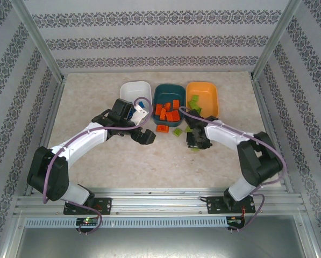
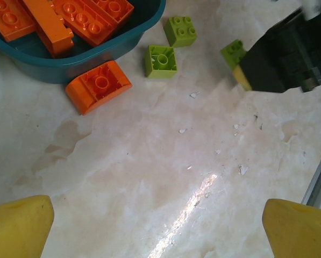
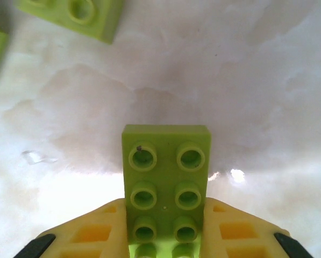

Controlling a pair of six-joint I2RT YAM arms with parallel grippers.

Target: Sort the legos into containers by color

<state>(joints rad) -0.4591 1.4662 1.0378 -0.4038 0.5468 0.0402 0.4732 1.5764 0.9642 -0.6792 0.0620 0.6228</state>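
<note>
The white tray (image 1: 132, 92) sits left of the teal tray (image 1: 169, 86), the orange tray (image 1: 208, 91) right of it. In front of the teal tray the left gripper (image 2: 160, 226) gapes wide. Front-right of it, the right gripper (image 3: 165, 210) clamps a green brick (image 3: 165, 166).

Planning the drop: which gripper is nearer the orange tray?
Right. The right gripper, gripping a green brick, sits in front of the orange tray; the left gripper is near the white tray.

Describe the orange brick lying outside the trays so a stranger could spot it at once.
Find the dark teal tray, middle of the far row. Just in front of its near rim, on the table, lies the orange brick. Its loose neighbours are lime green bricks; it alone is orange.
</note>
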